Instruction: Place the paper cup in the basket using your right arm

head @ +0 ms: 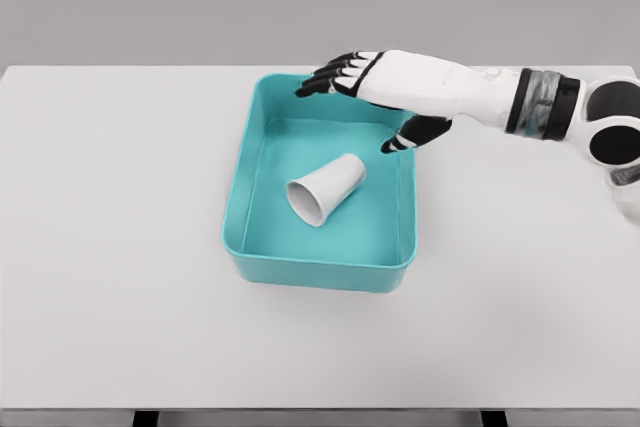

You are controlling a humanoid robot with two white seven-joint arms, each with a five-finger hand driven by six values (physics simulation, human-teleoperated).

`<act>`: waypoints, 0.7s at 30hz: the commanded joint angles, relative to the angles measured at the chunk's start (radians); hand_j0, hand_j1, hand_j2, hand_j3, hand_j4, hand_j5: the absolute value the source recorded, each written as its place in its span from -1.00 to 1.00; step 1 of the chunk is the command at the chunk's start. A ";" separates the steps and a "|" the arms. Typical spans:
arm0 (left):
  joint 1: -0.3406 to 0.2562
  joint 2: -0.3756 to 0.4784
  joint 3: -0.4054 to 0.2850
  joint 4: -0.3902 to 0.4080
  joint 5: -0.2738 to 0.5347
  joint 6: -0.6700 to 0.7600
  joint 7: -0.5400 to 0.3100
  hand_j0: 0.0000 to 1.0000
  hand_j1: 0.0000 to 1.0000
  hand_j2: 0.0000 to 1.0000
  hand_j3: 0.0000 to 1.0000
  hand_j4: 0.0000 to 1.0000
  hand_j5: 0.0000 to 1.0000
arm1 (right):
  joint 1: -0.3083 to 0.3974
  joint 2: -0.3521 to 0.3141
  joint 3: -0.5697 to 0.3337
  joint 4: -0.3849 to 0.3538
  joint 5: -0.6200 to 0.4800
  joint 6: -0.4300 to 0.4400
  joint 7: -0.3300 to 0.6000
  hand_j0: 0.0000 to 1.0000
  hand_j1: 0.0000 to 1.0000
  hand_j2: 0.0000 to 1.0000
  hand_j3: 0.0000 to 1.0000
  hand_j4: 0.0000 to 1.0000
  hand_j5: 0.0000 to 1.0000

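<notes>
A: The light is bright and even, seemingly from above; the flat white table (120, 247) shows no glare.

B: Shadows are faint, just a soft darkening inside the teal plastic basket (320, 269).

A: Focus is slightly soft throughout, with smooth rendered edges and no visible distortion.

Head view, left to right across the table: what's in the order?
Bare white table → teal basket, left wall → paper cup lying on its side inside the basket → basket's right wall → right hand, open, over the basket's far right corner, its arm running off to the right edge.
</notes>
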 commanded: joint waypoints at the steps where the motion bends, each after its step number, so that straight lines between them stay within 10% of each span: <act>1: 0.000 0.000 0.000 0.000 0.000 0.000 0.000 1.00 1.00 1.00 1.00 1.00 1.00 | 0.008 -0.100 -0.135 -0.021 -0.220 -0.098 -0.001 1.00 1.00 1.00 1.00 1.00 1.00; 8: 0.000 0.000 0.000 0.000 0.000 0.000 0.000 1.00 1.00 1.00 1.00 1.00 1.00 | 0.538 -0.150 -0.632 0.036 -0.226 -0.167 -0.001 1.00 1.00 1.00 1.00 1.00 1.00; 21: 0.000 0.000 0.003 0.000 0.003 -0.002 0.000 1.00 1.00 1.00 1.00 1.00 1.00 | 0.566 -0.159 -0.634 0.026 -0.223 -0.158 -0.001 1.00 1.00 1.00 1.00 1.00 1.00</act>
